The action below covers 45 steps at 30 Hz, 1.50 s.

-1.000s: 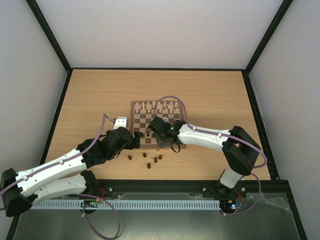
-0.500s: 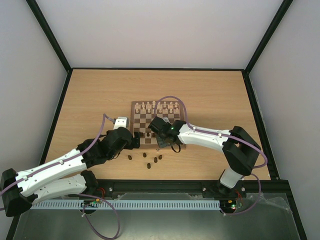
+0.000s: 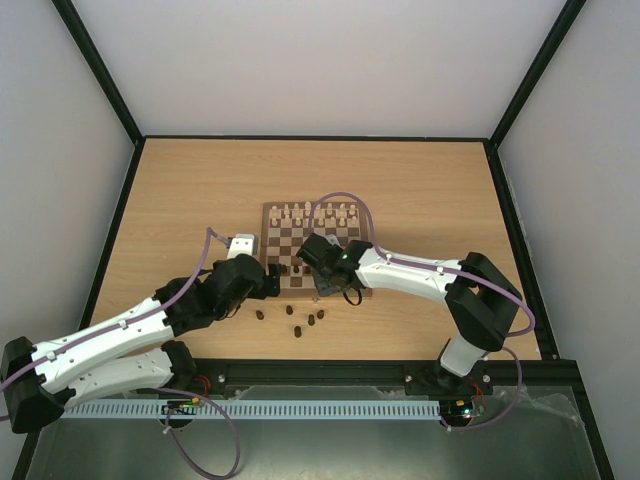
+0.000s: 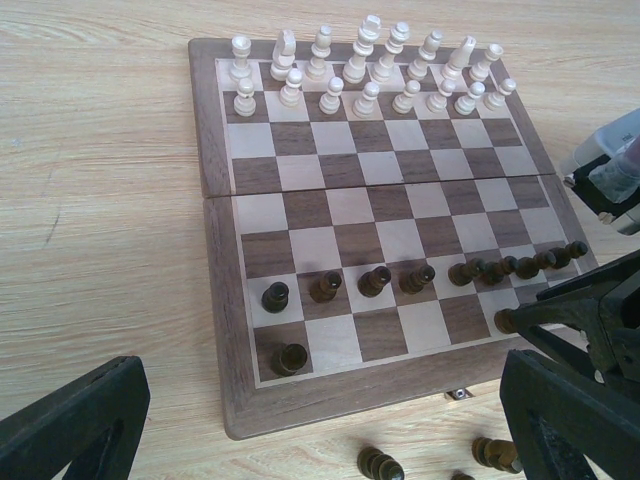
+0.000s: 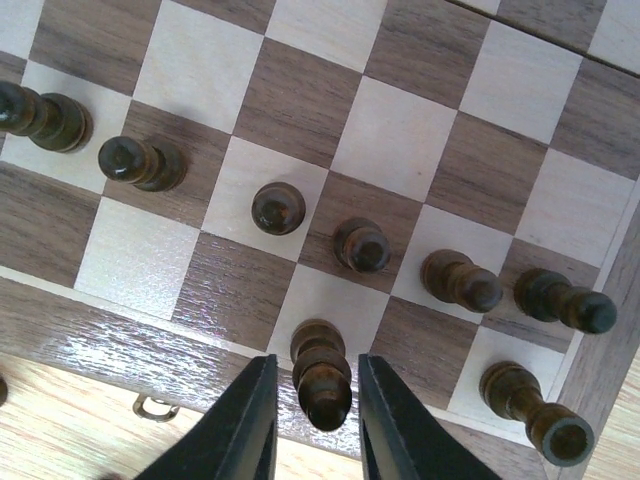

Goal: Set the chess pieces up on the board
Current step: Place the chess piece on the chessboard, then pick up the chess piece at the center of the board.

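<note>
Only wrist-close: right hand [image 5: 317,362] barely ajar astride chess piece [image 5: 322,388]; left hand [image 4: 320,368] agape, empty.

You are working in a robotics laboratory test cell. Identify it by these features:

- The light wood table [image 3: 180,190] is enclosed on three sides by plain pale walls [image 3: 320,60], which meet at black frame posts [image 3: 100,68].
- Two white-and-black arms, the left arm [image 3: 120,335] and the right arm [image 3: 420,275], are mounted side by side on a black rail [image 3: 330,372] at the table's near edge.
- Purple cables [image 3: 345,195] run exposed along both arms.
- A white slotted cable duct [image 3: 300,410] lies in front of the arm bases, over a grey metal sheet [image 3: 330,450].
- You view the cell from overhead and from each wrist.
</note>
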Each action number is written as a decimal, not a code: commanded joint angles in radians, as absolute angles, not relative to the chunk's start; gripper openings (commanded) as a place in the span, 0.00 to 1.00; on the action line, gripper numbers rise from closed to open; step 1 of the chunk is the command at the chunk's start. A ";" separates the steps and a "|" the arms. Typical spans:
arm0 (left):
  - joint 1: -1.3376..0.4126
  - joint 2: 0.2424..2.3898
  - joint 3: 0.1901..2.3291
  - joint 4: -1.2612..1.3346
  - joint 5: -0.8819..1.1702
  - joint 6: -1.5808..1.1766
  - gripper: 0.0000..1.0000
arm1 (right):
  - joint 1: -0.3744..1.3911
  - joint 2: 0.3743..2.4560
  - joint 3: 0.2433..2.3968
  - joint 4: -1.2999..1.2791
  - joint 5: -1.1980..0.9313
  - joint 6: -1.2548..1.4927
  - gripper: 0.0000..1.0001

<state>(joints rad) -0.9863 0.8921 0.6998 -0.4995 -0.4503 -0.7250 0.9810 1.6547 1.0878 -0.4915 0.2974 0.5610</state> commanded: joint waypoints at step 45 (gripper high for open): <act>-0.959 1.033 0.824 -0.538 -0.466 -0.772 0.99 | 0.977 0.940 0.719 -0.330 0.477 0.654 0.99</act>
